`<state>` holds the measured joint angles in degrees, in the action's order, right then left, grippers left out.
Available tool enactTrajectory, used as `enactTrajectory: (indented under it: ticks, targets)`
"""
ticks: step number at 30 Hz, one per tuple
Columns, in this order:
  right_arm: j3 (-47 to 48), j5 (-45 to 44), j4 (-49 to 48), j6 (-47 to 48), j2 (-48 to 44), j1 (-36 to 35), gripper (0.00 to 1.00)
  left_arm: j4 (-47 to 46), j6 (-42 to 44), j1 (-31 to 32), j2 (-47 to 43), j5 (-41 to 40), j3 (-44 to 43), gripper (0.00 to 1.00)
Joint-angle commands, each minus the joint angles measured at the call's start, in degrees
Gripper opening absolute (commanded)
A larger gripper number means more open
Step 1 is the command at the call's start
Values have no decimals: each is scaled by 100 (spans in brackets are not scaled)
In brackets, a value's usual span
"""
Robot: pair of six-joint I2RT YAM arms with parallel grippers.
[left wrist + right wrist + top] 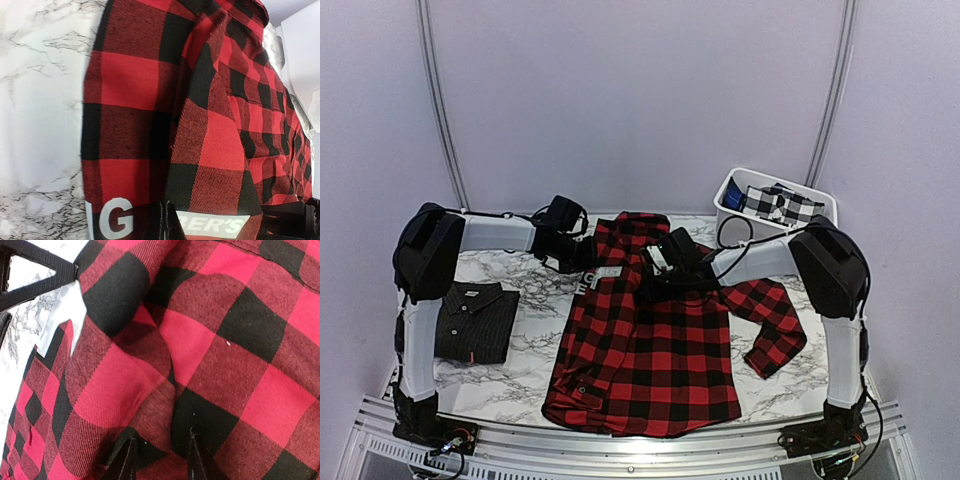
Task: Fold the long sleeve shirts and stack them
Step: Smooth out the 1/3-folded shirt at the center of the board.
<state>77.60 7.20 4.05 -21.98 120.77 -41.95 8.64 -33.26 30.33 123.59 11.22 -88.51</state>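
While the left fingers (164,224) pinch shut on a raised fold of the red-and-black flannel shirt (650,350) at its 11 o'clock shoulder, the right fingers (666,266) are still closing on a ridge nearer 12. The flannel sprawls mid-counter (535,335). The black pinstriped shirt (473,320) lies folded at its 9 o'clock, apart.

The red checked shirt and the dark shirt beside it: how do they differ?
The red-and-black check shirt has big bold squares; the black shirt has fine pale stripes. The check shirt lies spread out mid-table, one sleeve trailing sideways; the black shirt is already folded into a neat rectangle at the left. The check shirt covers far more of the marble table than the black shirt. Both have collars.
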Motion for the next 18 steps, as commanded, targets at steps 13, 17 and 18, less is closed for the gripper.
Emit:
enactTrajectory:
  ticks: [13,17,18]
  targets:
    - [370,-683,462,62,6,-86,0,331,103,-114,160,-195,-120,0]
    - [327,-1009,610,78,-62,-85,0,365,126,-130,228,-302,-147,0]
    - [318,-996,614,79,-62,-88,0,374,134,-125,247,-312,-155,0]
